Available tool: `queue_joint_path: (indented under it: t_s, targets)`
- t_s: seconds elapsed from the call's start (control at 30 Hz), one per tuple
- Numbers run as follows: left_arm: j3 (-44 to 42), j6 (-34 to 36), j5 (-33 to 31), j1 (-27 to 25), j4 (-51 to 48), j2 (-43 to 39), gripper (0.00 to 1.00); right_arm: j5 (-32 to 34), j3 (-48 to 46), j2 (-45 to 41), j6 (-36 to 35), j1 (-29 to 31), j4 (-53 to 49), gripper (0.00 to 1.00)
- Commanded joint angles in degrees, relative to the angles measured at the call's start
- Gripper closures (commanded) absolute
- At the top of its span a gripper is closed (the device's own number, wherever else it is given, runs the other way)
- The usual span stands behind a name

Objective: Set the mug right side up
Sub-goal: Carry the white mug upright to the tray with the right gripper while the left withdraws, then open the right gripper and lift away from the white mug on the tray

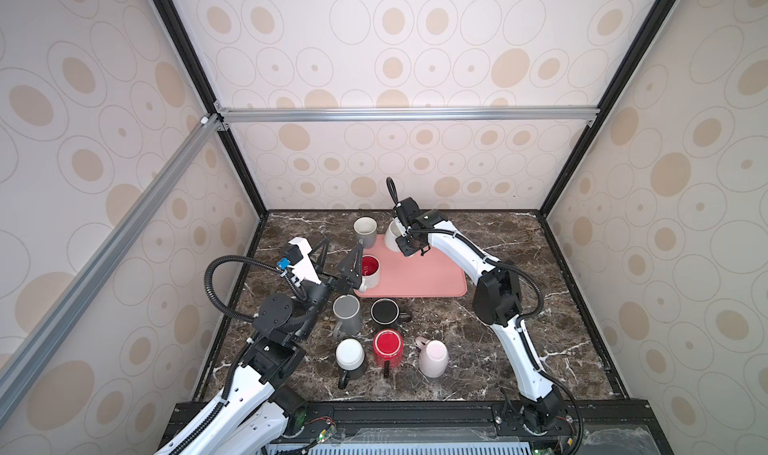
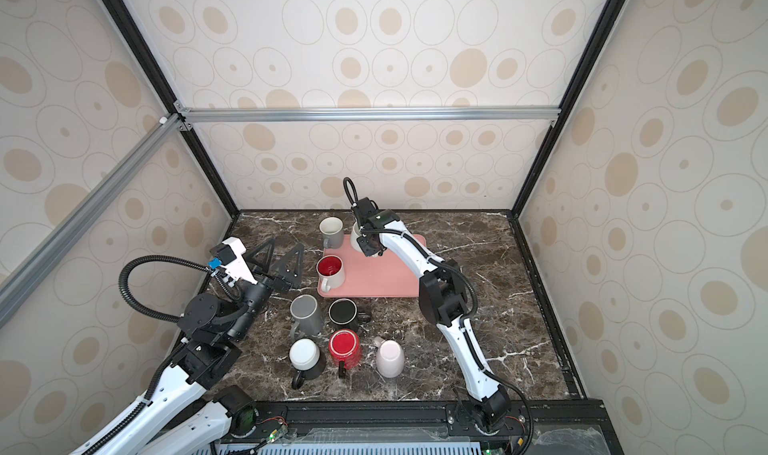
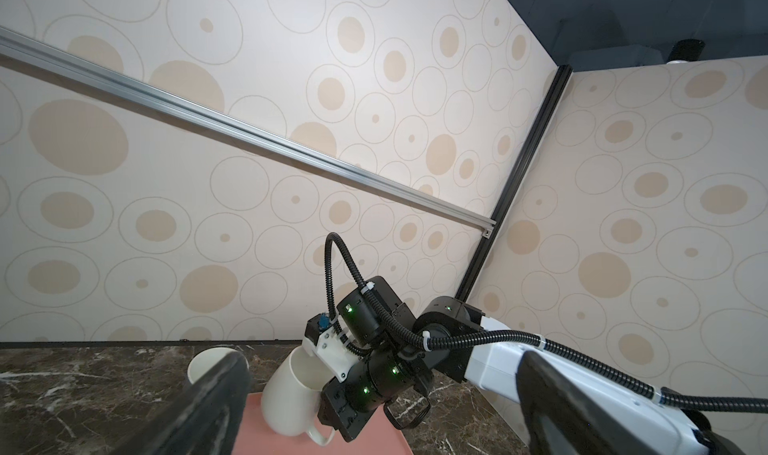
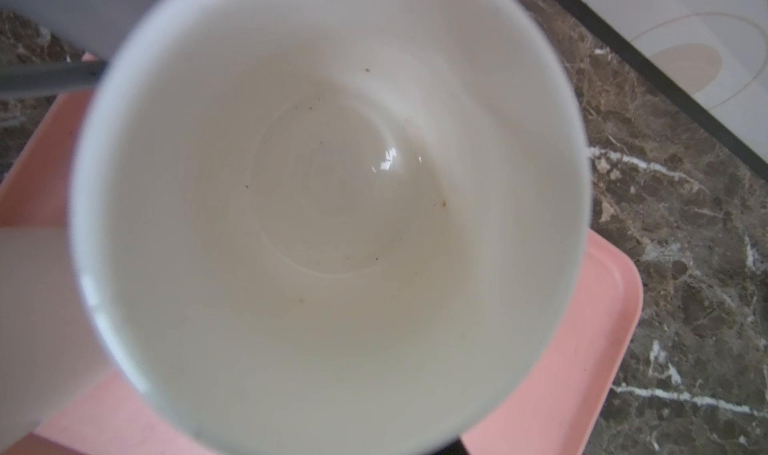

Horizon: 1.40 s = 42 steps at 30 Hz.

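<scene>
The mug (image 1: pixel 390 236) (image 2: pixel 355 237) is cream white and sits at the far corner of the pink tray (image 1: pixel 419 276) (image 2: pixel 374 280). My right gripper (image 1: pixel 404 241) (image 2: pixel 367 245) is shut on its handle. In the left wrist view the mug (image 3: pixel 291 394) leans, mouth upward, handle low, base at the tray. The right wrist view looks straight into the mug (image 4: pixel 332 207), which hides the jaws. My left gripper (image 1: pixel 341 244) (image 2: pixel 286 242) is open beside the tray's left edge, holding nothing, its dark fingers (image 3: pixel 208 407) far apart.
A white mug with a red inside (image 1: pixel 370 271) stands upright on the tray's near left corner. A cream mug (image 1: pixel 365 227) stands behind the tray. Grey (image 1: pixel 347 315), black (image 1: pixel 384 311), red (image 1: pixel 388 345), white-and-black (image 1: pixel 350 356) and pink (image 1: pixel 433 358) mugs cluster in front.
</scene>
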Motion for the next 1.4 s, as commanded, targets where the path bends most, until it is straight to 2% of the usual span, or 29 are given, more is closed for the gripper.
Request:
queue_joint_path:
  t_s: [0.0, 0.13, 0.37, 0.47, 0.73, 0.83, 1.0, 1.13, 1.27, 1.37]
  targets:
    - [0.1, 1.6, -0.9, 0.2, 0.3, -0.6, 0.01, 1.6, 5.2, 1.2, -1.0, 0.3, 0.3, 1.00]
    - [-0.1, 1.7, -1.3, 0.3, 0.1, -0.8, 0.01, 1.0, 8.7, 4.1, -0.9, 0.3, -0.2, 1.00]
    - [-0.2, 1.6, -1.2, 0.3, 0.3, -0.7, 0.01, 0.9, 8.8, 6.2, -1.4, 0.6, 1.2, 0.99]
    - [-0.2, 1.6, -1.4, 0.4, 0.2, -0.5, 0.01, 1.5, 9.1, 7.4, -2.0, 1.0, 1.7, 0.93]
    - [-0.2, 1.5, -1.4, 0.4, 0.4, -0.1, 0.01, 3.7, 9.9, 9.2, -2.2, 1.6, 2.6, 0.68]
    - [-0.2, 1.5, -1.2, 0.4, 0.4, 0.1, 0.01, 4.3, 9.8, 9.7, -2.1, 1.6, 3.6, 0.63]
    - [-0.2, 1.5, -1.1, 0.5, 0.3, 0.5, 0.01, 6.9, 9.3, 9.8, -1.2, 1.4, 4.9, 0.59]
    - [-0.2, 1.4, -1.2, 0.4, 0.3, 0.6, 0.01, 6.5, 5.2, 7.3, -1.1, 1.3, 7.9, 0.56]
    - [-0.3, 1.4, -1.4, 0.4, 0.3, 0.8, 0.01, 3.6, -4.2, 0.8, -1.4, 1.3, 16.0, 0.44]
    - [-0.2, 1.3, -1.6, 0.4, 0.0, 1.0, 0.01, 2.3, -11.1, -4.3, -1.4, 1.4, 21.0, 0.39]
